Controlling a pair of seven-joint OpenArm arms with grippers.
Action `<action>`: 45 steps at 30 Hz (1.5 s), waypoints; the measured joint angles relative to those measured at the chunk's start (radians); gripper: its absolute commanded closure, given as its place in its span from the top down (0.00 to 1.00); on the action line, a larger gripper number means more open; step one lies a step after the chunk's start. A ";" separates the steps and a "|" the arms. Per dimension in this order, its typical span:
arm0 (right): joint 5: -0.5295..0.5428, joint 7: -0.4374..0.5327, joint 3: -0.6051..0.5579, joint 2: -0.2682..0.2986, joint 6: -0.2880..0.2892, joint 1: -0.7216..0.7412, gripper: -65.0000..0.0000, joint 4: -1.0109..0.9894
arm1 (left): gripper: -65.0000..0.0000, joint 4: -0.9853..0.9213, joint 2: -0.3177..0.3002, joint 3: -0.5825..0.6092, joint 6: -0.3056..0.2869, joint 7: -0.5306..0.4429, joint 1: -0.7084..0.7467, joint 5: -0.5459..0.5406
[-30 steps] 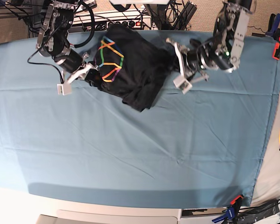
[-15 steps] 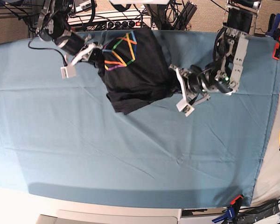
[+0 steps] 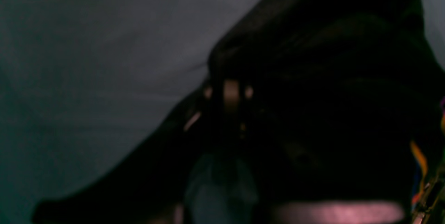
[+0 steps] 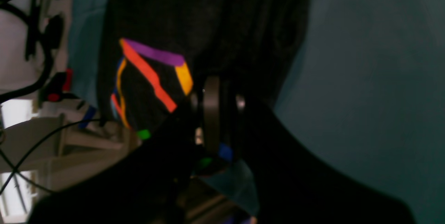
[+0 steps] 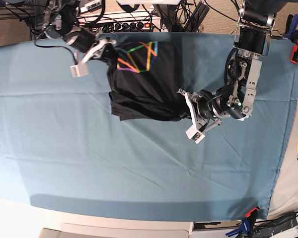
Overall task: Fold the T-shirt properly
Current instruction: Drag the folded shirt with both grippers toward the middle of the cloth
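shirt swings round, bunched between both arms

since a second ago the t-shirt (image 5: 146, 82) has turned, its print now toward the far table edge. the right gripper (image 5: 100, 49) pinches its far corner, the left gripper (image 5: 186, 106) clamps the near hem. the shirt's long axis runs between them on the teal cloth (image 5: 139, 163), equally near both.

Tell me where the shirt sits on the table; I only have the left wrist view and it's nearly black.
Observer: The shirt lies bunched at the far edge of the blue cloth.
Operator: Report any print showing.
Observer: Coloured lines face up near the right gripper.
Operator: Say what each gripper holds.
Observer: The right one pinches the printed corner; the left gripper grips the opposite edge.
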 measured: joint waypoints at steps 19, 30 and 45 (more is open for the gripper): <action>-0.109 0.041 -0.085 -0.017 0.000 0.006 0.00 0.002 | 0.00 -0.001 0.003 0.000 -0.005 0.000 0.000 0.058; -0.157 0.086 -0.056 -0.020 -0.049 0.006 0.00 0.003 | 0.00 -0.001 -0.001 0.000 -0.005 0.000 0.000 0.060; -0.151 0.094 -0.023 -0.019 -0.029 0.006 0.26 0.003 | 0.40 -0.001 -0.003 -0.001 -0.008 -0.016 -0.004 0.061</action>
